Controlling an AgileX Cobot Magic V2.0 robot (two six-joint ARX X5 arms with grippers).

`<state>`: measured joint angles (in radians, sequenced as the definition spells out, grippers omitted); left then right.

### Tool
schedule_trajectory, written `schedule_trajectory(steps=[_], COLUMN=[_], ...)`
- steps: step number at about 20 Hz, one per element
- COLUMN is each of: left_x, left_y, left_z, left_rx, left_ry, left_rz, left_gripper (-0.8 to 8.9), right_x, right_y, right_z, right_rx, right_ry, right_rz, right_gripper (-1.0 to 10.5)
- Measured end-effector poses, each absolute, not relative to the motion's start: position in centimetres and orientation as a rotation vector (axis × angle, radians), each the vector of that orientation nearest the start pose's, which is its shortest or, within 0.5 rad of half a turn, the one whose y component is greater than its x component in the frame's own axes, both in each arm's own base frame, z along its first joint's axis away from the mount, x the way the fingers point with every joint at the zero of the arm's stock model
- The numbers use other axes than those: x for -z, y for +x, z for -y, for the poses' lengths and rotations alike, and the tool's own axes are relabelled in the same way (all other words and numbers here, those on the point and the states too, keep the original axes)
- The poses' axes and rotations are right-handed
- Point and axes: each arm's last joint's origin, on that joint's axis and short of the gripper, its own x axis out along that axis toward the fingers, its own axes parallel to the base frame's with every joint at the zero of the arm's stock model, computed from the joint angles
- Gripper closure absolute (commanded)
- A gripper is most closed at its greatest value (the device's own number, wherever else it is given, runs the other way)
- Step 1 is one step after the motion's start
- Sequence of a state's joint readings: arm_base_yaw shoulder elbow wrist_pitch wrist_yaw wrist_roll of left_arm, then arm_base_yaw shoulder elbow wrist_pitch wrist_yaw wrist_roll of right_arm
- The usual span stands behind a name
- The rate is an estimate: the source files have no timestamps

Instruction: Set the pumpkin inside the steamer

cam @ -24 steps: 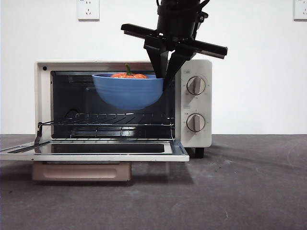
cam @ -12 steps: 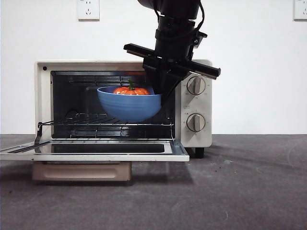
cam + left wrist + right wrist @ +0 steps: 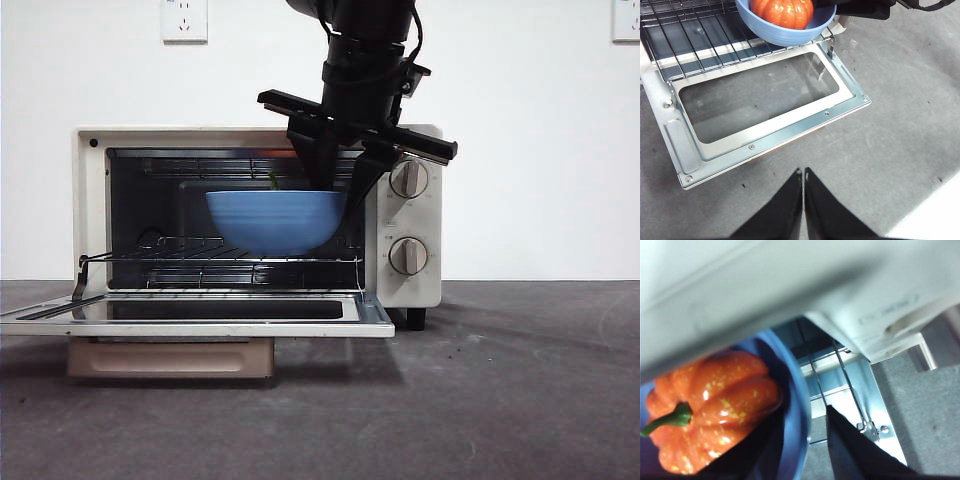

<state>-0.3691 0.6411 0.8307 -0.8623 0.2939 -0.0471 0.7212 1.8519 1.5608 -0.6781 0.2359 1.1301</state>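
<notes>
We see our right pincer [image 3: 338, 178] letting go of the bowl's [image 3: 276, 220] rim at three o'clock; the pumpkin [image 3: 710, 407] sits inside it, over the steamer's [image 3: 420, 270] rack [image 3: 200, 250]. Our left pincer [image 3: 803, 172] waits closed, empty.

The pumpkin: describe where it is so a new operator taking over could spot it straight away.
Find the cream oven with its door folded down. At its mouth, over the wire rack, the right gripper is letting go of the rim of a blue bowl. The pumpkin sits inside that bowl: glossy orange, ribbed, with a green stem, the only orange thing in sight.
</notes>
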Motion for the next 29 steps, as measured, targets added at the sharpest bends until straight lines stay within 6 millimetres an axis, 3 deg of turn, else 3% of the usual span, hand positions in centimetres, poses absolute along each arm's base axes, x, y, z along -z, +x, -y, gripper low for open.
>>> schedule_trajectory(steps=[7,15,22,27,29], left_x=[-30.6,-30.6,-30.7,-30.7,-30.7], left_y=[10.1,10.1,10.2,10.2,10.2], left_z=[4.8,4.8,4.8,4.8,4.8], left_rx=[0.62,0.62,0.621,0.621,0.621], left_ry=[-0.017,-0.017,-0.017,-0.017,-0.018], left_rz=[-0.71,-0.708,-0.7,-0.701,-0.7], left_gripper=[7.99,7.99,7.99,7.99,7.99], right_x=[-26.8,-31.1,-36.6,-40.5,-41.1], right_y=[30.1,28.1,24.5,20.2,18.3], right_z=[-25.9,-24.6,-21.6,-17.8,-16.1], right_rx=[0.073,-0.052,-0.321,-0.423,-0.459], right_ry=[0.559,0.496,0.231,0.073,0.058], right_rz=[-0.979,-0.907,-0.823,-0.718,-0.668], right_gripper=[7.5,7.5,7.5,7.5,7.5])
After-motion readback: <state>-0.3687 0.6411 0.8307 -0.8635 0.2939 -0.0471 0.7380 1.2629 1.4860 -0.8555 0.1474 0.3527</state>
